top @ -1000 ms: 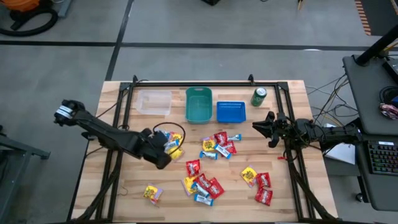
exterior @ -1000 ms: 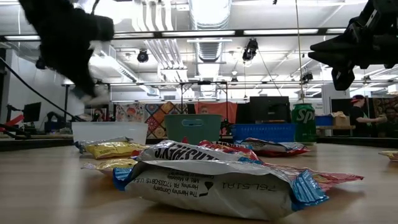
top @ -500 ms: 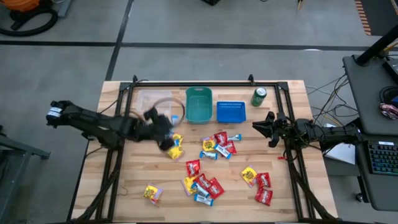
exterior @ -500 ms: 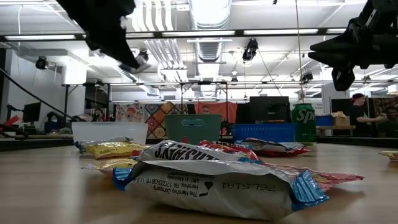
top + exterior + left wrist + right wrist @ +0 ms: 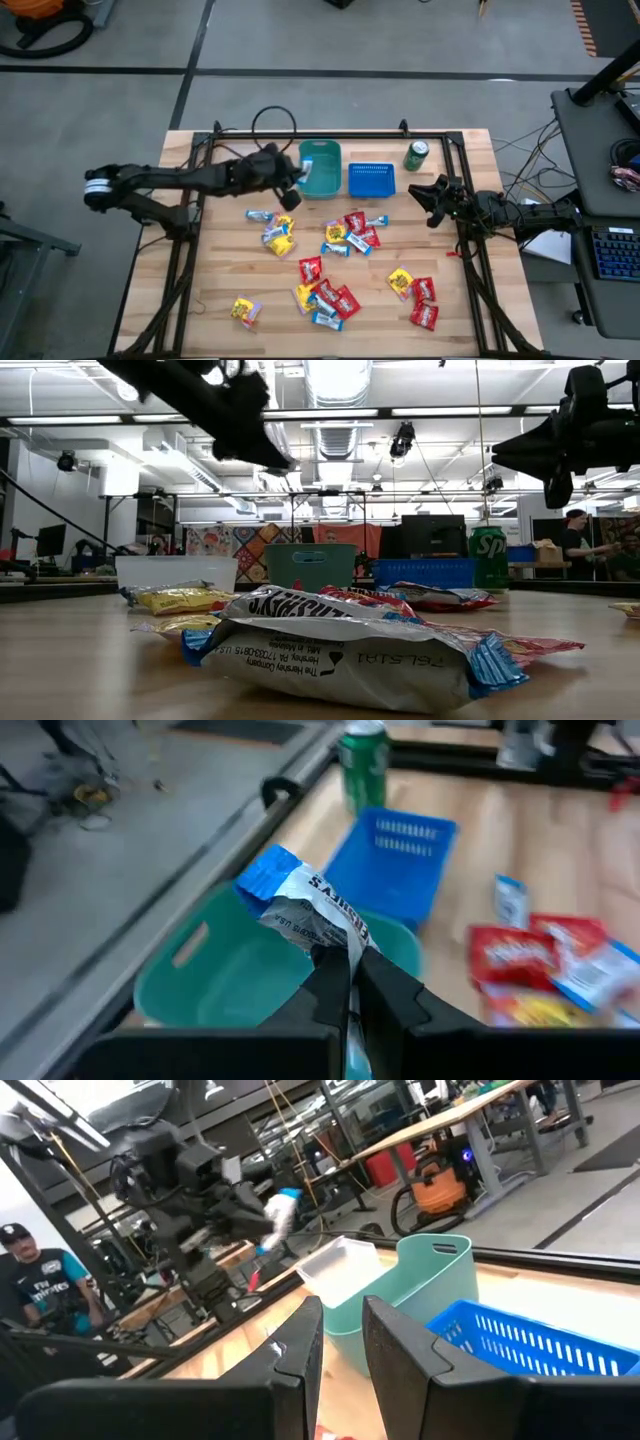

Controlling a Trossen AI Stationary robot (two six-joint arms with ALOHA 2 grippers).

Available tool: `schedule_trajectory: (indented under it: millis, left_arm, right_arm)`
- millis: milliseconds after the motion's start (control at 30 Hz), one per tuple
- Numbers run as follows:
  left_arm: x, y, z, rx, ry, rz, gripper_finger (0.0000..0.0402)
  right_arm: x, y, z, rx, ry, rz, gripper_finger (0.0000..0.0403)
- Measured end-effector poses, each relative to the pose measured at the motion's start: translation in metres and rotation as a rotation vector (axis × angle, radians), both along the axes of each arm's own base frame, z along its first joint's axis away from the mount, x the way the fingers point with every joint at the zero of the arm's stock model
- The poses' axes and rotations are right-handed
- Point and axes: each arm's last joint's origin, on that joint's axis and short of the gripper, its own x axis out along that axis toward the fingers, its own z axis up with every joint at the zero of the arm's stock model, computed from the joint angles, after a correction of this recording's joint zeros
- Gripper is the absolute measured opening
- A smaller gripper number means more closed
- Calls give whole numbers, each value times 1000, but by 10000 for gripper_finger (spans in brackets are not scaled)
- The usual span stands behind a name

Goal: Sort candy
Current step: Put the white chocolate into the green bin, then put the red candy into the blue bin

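One blue-and-white candy (image 5: 305, 907) is pinched in the closed left gripper (image 5: 347, 982) above the teal bin (image 5: 215, 982). Nothing is held by the right gripper (image 5: 340, 1342), its fingers narrowly parted near the table's right edge.

Candies (image 5: 335, 262) before three bins (image 5: 319, 168)

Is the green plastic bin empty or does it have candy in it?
Empty: the green plastic bin shows a bare floor; the left gripper holds a blue-white candy above it.
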Motion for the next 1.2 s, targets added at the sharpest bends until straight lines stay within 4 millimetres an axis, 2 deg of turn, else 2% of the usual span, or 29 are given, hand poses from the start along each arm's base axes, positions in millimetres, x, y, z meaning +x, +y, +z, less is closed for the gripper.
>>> schedule_trajectory:
  millis: [200,400,500,633,900,1067,1200]
  left_arm:
    - [27,31,-34,11,-1,71,0]
    - [40,53,-68,-68,64,153,2]
    - [43,59,-76,-81,79,173,15]
    - [45,61,-76,-80,89,173,43]
    - [41,58,-62,-97,75,157,103]
    - [41,41,-20,-237,-71,-66,111]
    - [32,22,4,-289,-143,-142,106]
  right_arm:
    - [0,0,0,0,0,0,68]
    - [0,0,0,3,-1,4,68]
    - [0,1,0,24,-10,22,69]
    - [1,2,0,35,-13,64,88]
    - [0,1,4,78,-38,35,117]
    - [-4,1,29,199,-141,60,108]
    - [-2,3,46,226,-124,134,98]
